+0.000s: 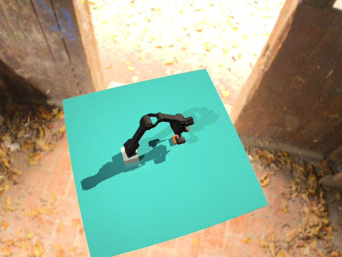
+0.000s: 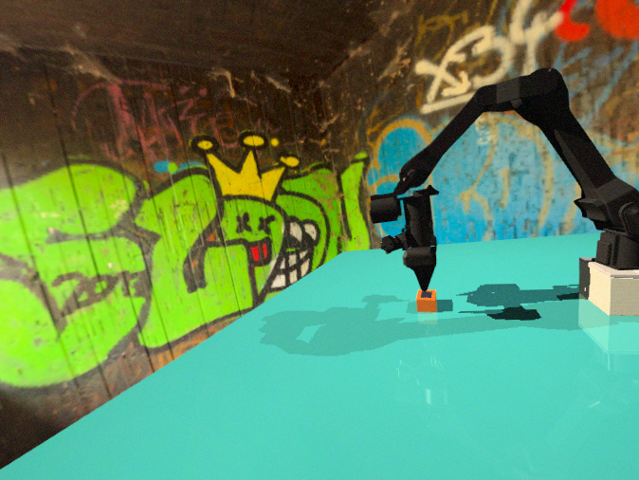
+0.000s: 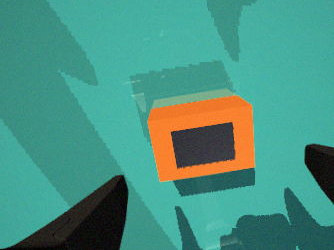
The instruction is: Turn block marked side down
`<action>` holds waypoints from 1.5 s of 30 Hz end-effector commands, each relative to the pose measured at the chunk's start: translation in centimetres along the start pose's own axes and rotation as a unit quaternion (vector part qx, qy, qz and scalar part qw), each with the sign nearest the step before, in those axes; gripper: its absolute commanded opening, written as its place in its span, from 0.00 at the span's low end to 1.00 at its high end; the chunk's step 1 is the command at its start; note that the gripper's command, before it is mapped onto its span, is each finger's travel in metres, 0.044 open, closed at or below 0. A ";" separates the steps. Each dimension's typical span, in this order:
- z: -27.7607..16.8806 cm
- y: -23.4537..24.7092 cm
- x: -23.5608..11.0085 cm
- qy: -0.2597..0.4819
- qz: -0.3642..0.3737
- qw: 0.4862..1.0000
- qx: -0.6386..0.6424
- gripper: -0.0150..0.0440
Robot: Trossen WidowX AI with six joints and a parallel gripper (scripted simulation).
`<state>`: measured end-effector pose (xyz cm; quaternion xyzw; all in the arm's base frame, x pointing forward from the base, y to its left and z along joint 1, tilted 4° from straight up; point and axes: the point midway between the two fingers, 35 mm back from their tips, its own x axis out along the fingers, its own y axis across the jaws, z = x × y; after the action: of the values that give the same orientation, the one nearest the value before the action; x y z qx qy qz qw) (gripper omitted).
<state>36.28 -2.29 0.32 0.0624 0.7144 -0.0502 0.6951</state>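
A small orange block (image 1: 173, 138) (image 2: 426, 302) (image 3: 204, 114) rests on the teal table (image 1: 165, 193) (image 2: 309, 413) (image 3: 285, 48). Its dark rectangular mark (image 3: 203, 144) faces up. My gripper (image 1: 177, 139) (image 2: 425, 286) (image 3: 216, 169) points straight down just above the block. It is open and empty. In the wrist view one dark finger stands to the left of the block and one to the right, both clear of its sides. In the exterior view the fingertips hang right over the block's top.
The arm's white base (image 1: 129, 158) (image 2: 612, 289) stands on the table to one side of the block. Beyond the table are wooden walls, a graffiti wall and a leaf-strewn brick floor.
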 end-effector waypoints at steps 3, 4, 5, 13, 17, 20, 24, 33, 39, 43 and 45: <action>0.0 0.1 1.2 0.002 0.002 1.000 0.004 1.00; 0.0 0.1 1.3 0.002 0.002 1.000 0.004 1.00; 0.0 0.1 1.4 0.002 0.002 1.000 0.004 1.00; 0.0 0.1 2.7 0.002 0.003 1.000 0.004 1.00; 0.0 0.1 3.4 0.002 0.003 1.000 0.004 1.00; 0.0 0.1 3.9 0.002 0.003 1.000 0.004 1.00; 0.0 0.1 4.4 0.002 0.003 1.000 0.004 1.00; 0.0 0.1 4.4 0.002 0.003 1.000 0.004 0.71; 0.0 0.1 4.4 0.002 0.003 1.000 0.004 0.64; 0.0 0.1 4.4 0.002 0.003 1.000 0.004 0.60; 0.0 0.1 4.4 0.002 0.003 1.000 0.004 0.57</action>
<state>36.14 -2.10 -4.08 0.0634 0.7156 -0.0496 0.6938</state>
